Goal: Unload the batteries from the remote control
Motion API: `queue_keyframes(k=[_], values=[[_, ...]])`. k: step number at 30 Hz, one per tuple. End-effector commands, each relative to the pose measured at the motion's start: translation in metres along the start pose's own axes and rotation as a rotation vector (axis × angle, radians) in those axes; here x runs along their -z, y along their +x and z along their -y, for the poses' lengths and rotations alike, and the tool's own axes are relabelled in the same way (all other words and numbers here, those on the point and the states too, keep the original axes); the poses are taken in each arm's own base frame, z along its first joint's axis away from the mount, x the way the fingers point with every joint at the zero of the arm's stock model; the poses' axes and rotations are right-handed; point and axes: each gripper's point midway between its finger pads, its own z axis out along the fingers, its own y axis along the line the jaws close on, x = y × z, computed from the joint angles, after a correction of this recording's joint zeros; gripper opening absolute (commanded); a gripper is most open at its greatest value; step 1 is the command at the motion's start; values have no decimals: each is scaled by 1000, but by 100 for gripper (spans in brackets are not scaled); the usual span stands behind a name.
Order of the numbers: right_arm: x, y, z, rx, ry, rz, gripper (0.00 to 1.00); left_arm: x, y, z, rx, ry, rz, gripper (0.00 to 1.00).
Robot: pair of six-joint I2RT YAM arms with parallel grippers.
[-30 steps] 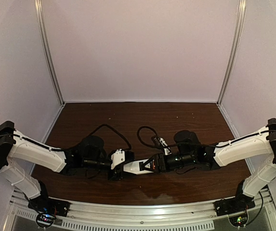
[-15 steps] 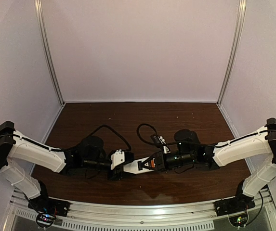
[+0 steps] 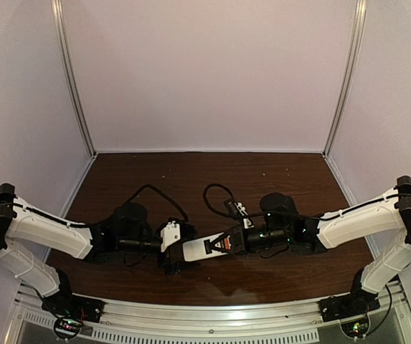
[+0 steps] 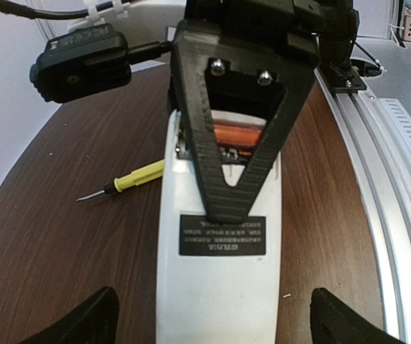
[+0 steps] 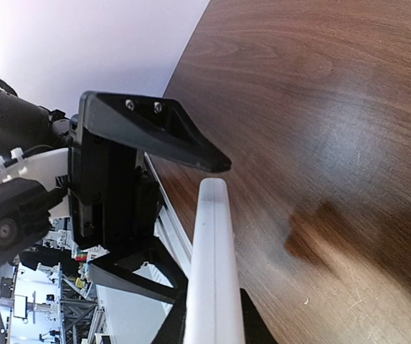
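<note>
The right gripper (image 5: 212,324) pinches the remote control (image 4: 219,287) at centre frame, one finger across its back. An orange battery (image 4: 237,135) shows in its open compartment. The left gripper (image 4: 216,326) is spread wide either side of the remote's lower end. A screwdriver (image 4: 139,176) lies on the tabletop (image 4: 54,236), left.

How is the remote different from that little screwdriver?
The remote control is white, wide and flat; the screwdriver is thin, with a yellow handle and a metal tip. The remote control is clamped in the right gripper; the screwdriver lies loose on the table. Both are longer than they are wide.
</note>
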Motion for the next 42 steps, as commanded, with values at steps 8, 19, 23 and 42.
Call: queue_keyframes(k=[8, 19, 23, 42], values=[[10, -7, -4, 103, 20, 60, 0, 25, -46, -6, 36, -39, 163, 97], [31, -31, -15, 208, 51, 194, 0, 65, -80, -37, 224, -167, 316, 98], [45, -38, -17, 246, 63, 256, 0, 71, -71, -62, 350, -206, 331, 97], [78, -45, -58, 368, -113, 366, 0, 91, -74, -63, 584, 161, 470, 97]])
